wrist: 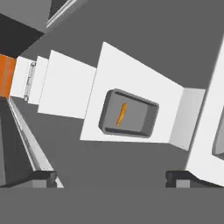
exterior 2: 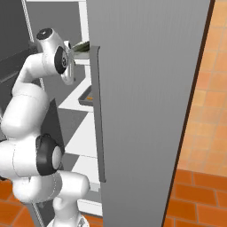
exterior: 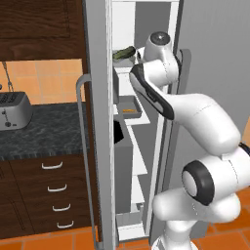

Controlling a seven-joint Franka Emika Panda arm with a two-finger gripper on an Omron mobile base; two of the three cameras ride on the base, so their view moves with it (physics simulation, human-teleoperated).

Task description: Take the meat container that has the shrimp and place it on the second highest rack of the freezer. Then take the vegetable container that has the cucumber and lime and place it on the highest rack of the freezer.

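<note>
- The freezer (exterior: 100, 122) stands open, its grey door with the long bar handle (exterior: 83, 146) swung out to the left in the left base view, and its narrow compartment of white shelves is exposed.
- The meat container (wrist: 128, 114), a shallow grey tray, sits on a white rack (wrist: 100, 74) inside the freezer; in the left base view it lies on the second rack from the top (exterior: 131, 107).
- The shrimp (wrist: 121, 114), a thin orange piece, lies in the middle of that tray, far smaller than the tray itself.
- On the rack above, the cucumber (exterior: 124, 53), a dark green cylinder, shows at the front of the vegetable container (exterior: 125, 60), just left of the arm's wrist; the lime cannot be made out.
- In the right base view the same green shape (exterior 2: 81, 45) sits at the top shelf's edge, with the meat tray (exterior 2: 86, 96) one level lower.
- The claw (wrist: 111, 177) is spread wide, its two dark fingertips (wrist: 43, 176) far apart at the bottom of the hand view, with nothing between them.
- The claw is well apart from the meat container and touches neither tray.
- A toaster (exterior: 13, 110) stands on the dark desk (exterior: 49, 129) left of the freezer, above wooden drawers (exterior: 53, 188).
</note>
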